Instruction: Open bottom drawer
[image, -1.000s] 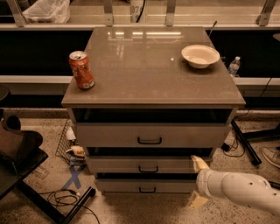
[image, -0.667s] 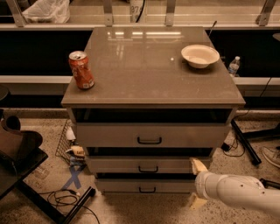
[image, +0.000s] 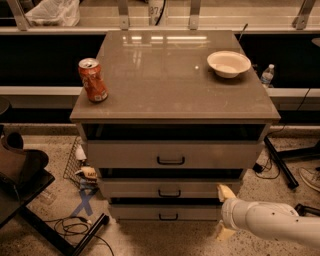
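The bottom drawer (image: 150, 212) is the lowest of three grey-beige drawers in the cabinet, with a small black bar handle (image: 168, 217). Its front looks shut. My gripper (image: 223, 211) comes in from the lower right on a white arm, at the drawer's right end and to the right of the handle. Its two yellowish fingers stand apart, one finger (image: 225, 192) up by the middle drawer's right end, the other down near the floor. It holds nothing.
The middle drawer (image: 170, 189) and top drawer (image: 170, 154) are above. On the cabinet top stand an orange soda can (image: 93, 80) and a white bowl (image: 228, 63). A dark chair (image: 22, 175), cables and a black stand leg (image: 70, 240) lie on the floor at the left.
The gripper and arm have shifted slightly left and down, closer to the right end of the lower drawers. The drawers have not moved.
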